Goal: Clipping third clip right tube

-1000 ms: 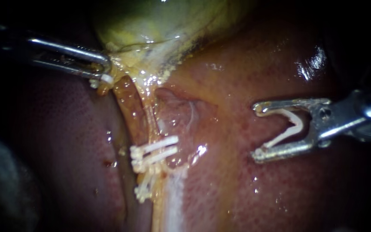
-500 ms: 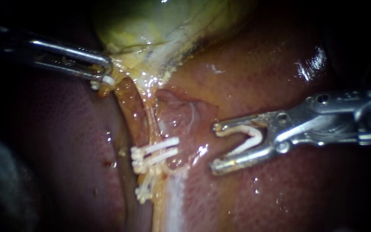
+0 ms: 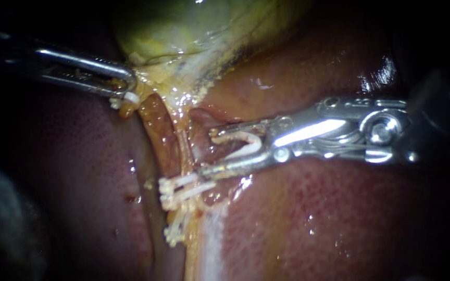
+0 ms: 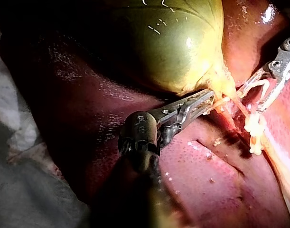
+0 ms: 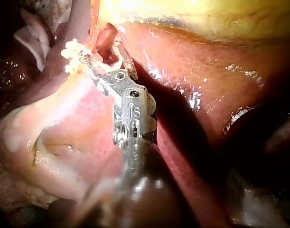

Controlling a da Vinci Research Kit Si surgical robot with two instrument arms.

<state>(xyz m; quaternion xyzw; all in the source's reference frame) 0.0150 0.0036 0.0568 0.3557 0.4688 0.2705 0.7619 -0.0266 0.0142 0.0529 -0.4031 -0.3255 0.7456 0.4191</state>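
Observation:
My left instrument (image 3: 123,88) comes in at the upper left, its jaws shut on pale tissue at the neck of the green-yellow gallbladder (image 3: 199,31); the left wrist view shows the same hold (image 4: 204,100). From the neck a brown left tube (image 3: 154,130) and a thin pale right tube (image 3: 186,148) run down. Several white clips (image 3: 186,186) cross them lower down. My right instrument (image 3: 207,152) holds an open white clip (image 3: 243,143) between its spread jaws. Its tips stand just right of the right tube, and the lower jaw lies over the topmost placed clip.
Red-brown liver (image 3: 329,224) fills the view on both sides of the tubes. A pink fold of tissue (image 3: 212,117) rises just above the right instrument's upper jaw. In the left wrist view, pale cloth (image 4: 21,180) lies beside the liver.
My right instrument has travelled left across the liver with its clip, from far right to beside the right tube, and has turned on its shaft. The left instrument and its hold are unchanged.

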